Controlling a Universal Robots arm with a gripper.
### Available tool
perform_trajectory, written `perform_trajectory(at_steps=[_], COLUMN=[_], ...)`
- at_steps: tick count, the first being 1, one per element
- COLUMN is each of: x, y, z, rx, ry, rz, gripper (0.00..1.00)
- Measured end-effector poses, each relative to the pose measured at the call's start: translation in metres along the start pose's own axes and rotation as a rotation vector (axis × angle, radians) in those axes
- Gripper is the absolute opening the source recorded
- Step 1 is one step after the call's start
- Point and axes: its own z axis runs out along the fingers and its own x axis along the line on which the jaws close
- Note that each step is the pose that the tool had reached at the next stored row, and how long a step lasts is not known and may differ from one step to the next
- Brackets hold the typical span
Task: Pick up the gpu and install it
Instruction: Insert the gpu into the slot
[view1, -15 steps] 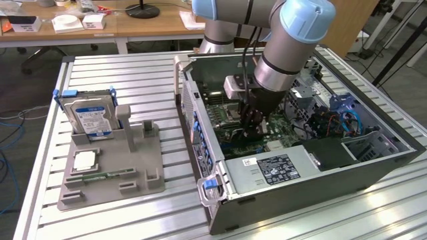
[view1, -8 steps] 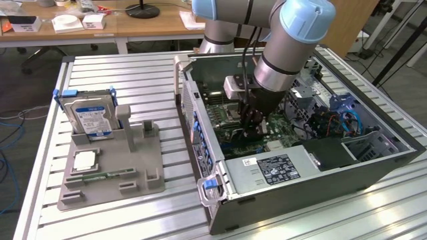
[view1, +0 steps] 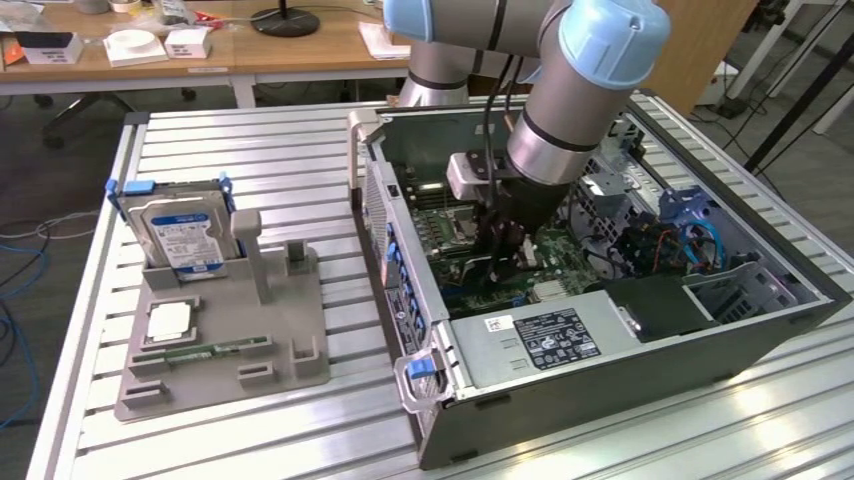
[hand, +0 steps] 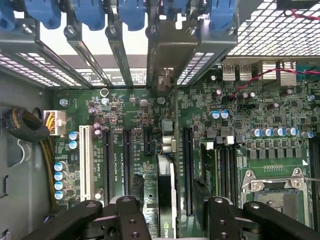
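Most of the job looks done: between the claw's (hand: 170, 220) spread fingers (hand: 125, 220) the gpu (hand: 166, 195) stands edge-on in a motherboard (hand: 240, 145) slot, and they seem clear of it, gripping nothing. Just beyond, its bracket (hand: 165, 65) meets the case's rear slots. Whether it is fully seated I cannot tell.

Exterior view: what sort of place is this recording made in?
Probably a robotics lab or workshop bench: an open computer case lies on a slatted aluminium table, a grey parts fixture holds a hard drive, and cluttered wooden desks stand behind.
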Motion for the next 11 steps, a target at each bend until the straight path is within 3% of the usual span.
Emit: perform_trajectory(at_steps=[5, 11], x=[0.0, -0.001], y=[0.0004, 0.0024], z=[-0.0033, -0.0215], rx=[-0.0001, 0.0], ry=[0.0004, 0.0001], rz=[0.0, 0.0], gripper=[0.51, 0.51])
